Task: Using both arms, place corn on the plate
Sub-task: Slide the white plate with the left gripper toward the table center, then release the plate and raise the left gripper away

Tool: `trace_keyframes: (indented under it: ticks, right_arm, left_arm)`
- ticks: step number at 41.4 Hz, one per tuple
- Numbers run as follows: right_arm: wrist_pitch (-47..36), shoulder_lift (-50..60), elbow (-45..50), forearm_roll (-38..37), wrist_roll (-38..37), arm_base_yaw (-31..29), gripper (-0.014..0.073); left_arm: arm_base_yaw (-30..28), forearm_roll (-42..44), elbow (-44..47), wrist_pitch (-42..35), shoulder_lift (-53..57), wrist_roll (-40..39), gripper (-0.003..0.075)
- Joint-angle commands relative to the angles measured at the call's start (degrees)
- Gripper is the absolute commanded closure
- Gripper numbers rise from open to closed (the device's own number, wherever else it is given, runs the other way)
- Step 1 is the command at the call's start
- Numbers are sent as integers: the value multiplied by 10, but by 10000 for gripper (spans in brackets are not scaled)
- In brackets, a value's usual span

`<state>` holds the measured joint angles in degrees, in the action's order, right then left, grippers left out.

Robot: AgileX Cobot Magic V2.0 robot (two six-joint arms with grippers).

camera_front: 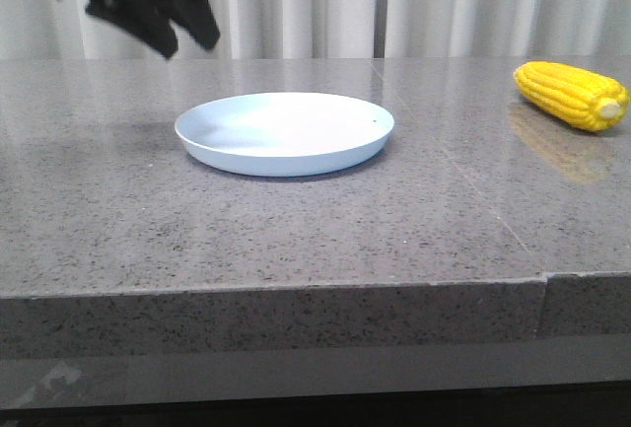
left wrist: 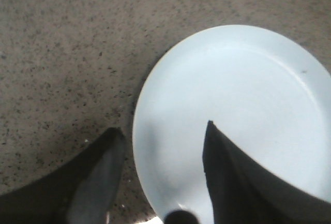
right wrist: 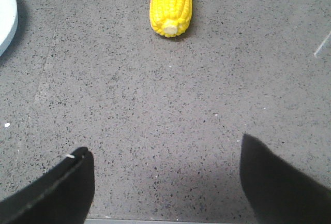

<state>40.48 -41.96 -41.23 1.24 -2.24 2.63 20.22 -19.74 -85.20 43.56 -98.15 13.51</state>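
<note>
Corn (camera_front: 573,95) lying on the table (camera_front: 296,220), well apart from the plate (camera_front: 284,132)

Front: left end effector (camera_front: 158,8) hanging above the plate's left. Left wrist: left fingers (left wrist: 98,177) half open, straddling the plate's rim (left wrist: 139,115), holding nothing. Right wrist: right end effector (right wrist: 165,182) gaping empty, corn (right wrist: 170,4) lying ahead

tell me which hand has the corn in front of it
The right hand: its wrist view shows the corn lying ahead of its open fingers, while the left hand hangs over the plate.
</note>
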Motion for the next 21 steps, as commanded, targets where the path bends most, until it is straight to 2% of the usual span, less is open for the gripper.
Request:
trace_keyframes:
  ticks: [1, 8, 12, 16, 21]
  right_arm:
    - [-34, -1, -18, -4, 5, 1, -8]
    - [-34, -1, -18, -4, 5, 1, -8]
    - [-34, -1, -18, -4, 5, 1, -8]
    - [-34, -1, -18, -4, 5, 1, -8]
    - [-34, -1, -18, -4, 5, 1, -8]
  left_arm:
    - [39, 35, -13, 6, 77, -1, 368]
    - [101, 110, 20, 40, 153, -10, 368]
    - [122, 157, 60, 41, 203, -57, 368]
    - [129, 215, 102, 40, 258, -111, 368]
    - [127, 246, 161, 40, 320, -150, 368]
